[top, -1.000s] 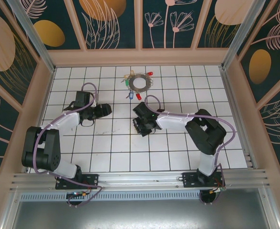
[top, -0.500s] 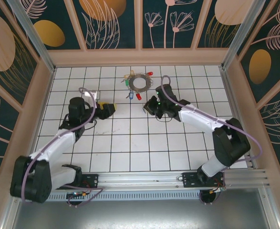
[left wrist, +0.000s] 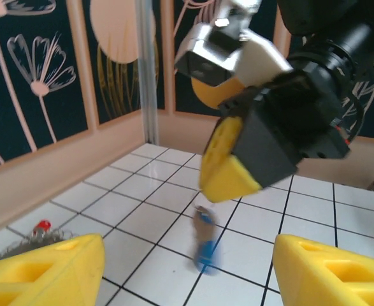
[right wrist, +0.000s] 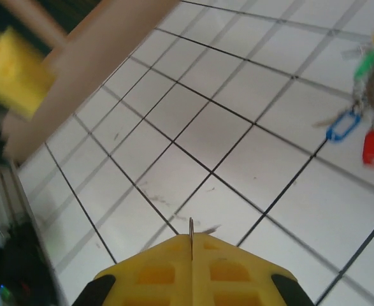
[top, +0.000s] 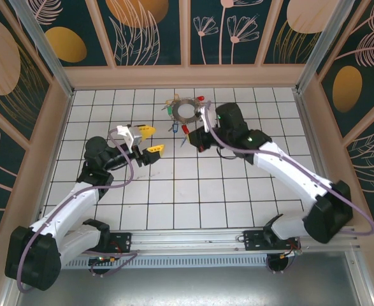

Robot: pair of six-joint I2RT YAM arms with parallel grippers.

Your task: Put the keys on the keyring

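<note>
Honestly, we'd call this the key-lifted stage: the keyring [top: 185, 109] lies near the far wall, with the blue key [top: 174, 128] and a red key [top: 185, 129] just on its near side, and we can't tell whether they're hooked on. Our right gripper [right wrist: 192, 248] hangs clenched over those two, with a blue-tagged key in its grip. The left gripper [top: 150, 141] stands spread and empty just beside, so next up is handing it that key, with plenty of bare tile toward us and a few rows of it between wall and grippers.
</note>
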